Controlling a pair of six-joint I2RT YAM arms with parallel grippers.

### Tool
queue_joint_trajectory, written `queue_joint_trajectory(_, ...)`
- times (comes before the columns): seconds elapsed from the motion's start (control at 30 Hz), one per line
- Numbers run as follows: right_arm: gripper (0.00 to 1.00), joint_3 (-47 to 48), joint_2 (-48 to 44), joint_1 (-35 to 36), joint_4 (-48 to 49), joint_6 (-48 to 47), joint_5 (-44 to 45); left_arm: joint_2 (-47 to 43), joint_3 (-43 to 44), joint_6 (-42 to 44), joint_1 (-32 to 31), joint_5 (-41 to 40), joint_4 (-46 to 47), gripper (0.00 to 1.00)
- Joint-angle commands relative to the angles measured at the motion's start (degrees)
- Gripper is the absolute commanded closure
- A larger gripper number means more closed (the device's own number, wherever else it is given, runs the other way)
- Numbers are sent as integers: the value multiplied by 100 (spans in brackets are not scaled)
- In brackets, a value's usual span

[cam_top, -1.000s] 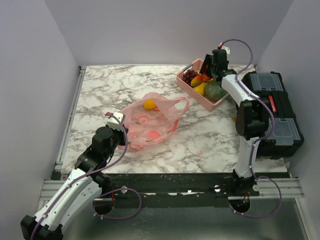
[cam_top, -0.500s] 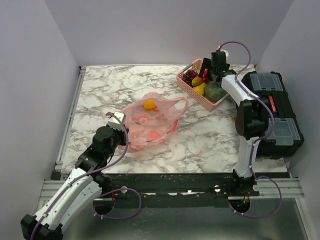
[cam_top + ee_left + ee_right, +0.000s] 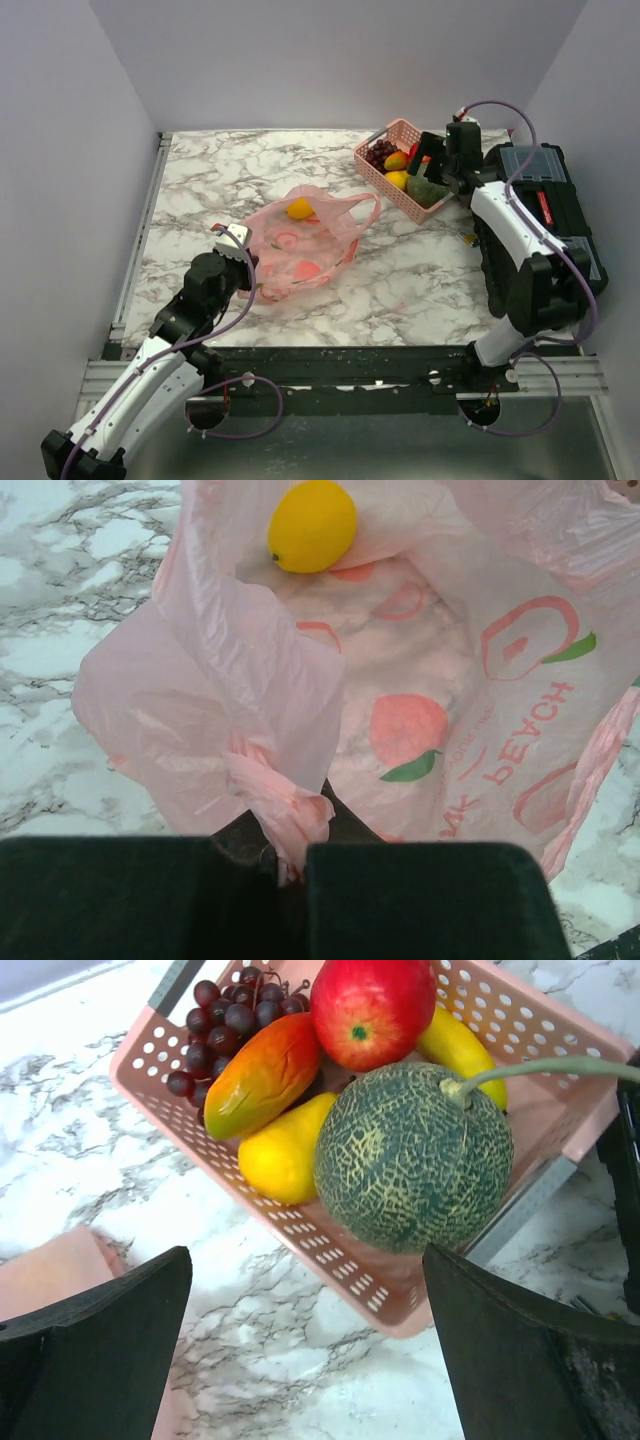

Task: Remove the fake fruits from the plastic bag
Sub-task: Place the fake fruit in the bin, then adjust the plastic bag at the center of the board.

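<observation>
Notes melon [image 3: 412, 1155], apple [image 3: 372, 1005] and grape bunch [image 3: 215, 1025] lying in basket [image 3: 290, 1225] with others. Finds one yellow fruit [image 3: 312, 525] left at plastic bag [image 3: 450, 680] mouth, mid-table. Records left gripper [image 3: 290, 850] pinching bag's edge, right gripper [image 3: 305, 1260] spread empty above basket. Judges task nearly done.

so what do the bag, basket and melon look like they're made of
Bag: thin translucent pink plastic film, crinkled and printed. Basket: rigid pink plastic, likely moulded, with perforated walls. Melon: probably hard plastic, matt green skin with raised netting.
</observation>
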Motion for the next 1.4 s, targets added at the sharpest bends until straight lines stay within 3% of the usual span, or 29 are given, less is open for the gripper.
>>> queue_joint_trajectory(0.0, 0, -520, -484, 248, 61, 276, -360, -49, 128, -24, 27, 211, 147, 100)
queue_joint_trajectory(0.27, 0, -561, -1410, 1325, -20, 408, -683, -69, 128, 6, 27, 92, 93, 100)
queue_joint_trajectory(0.47, 0, 35, -1748, 2189, -166, 506, -854, -60, 124, -24, 27, -48, 31, 100)
queue_joint_trajectory(0.67, 0, -37, -1903, 3169, 805, 250, -1602, 4, 97, 22, 27, -157, 107, 100)
queue_joint_trajectory(0.83, 0, -301, -1589, 4269, 1391, -112, -1038, 124, 148, 56, 36, -174, 46, 100)
queue_joint_trajectory(0.97, 0, -266, -986, 4695, 1442, -187, -753, 148, 155, 74, 36, -160, 84, 100)
queue_joint_trajectory(1.07, 0, -358, -602, 4842, 1502, -79, -69, 112, 158, 49, 40, -116, 53, 100)
queue_joint_trajectory(1.37, 31, 103, 535, 4837, 1468, -131, 444, -123, 108, -22, 36, -15, 103, 100)
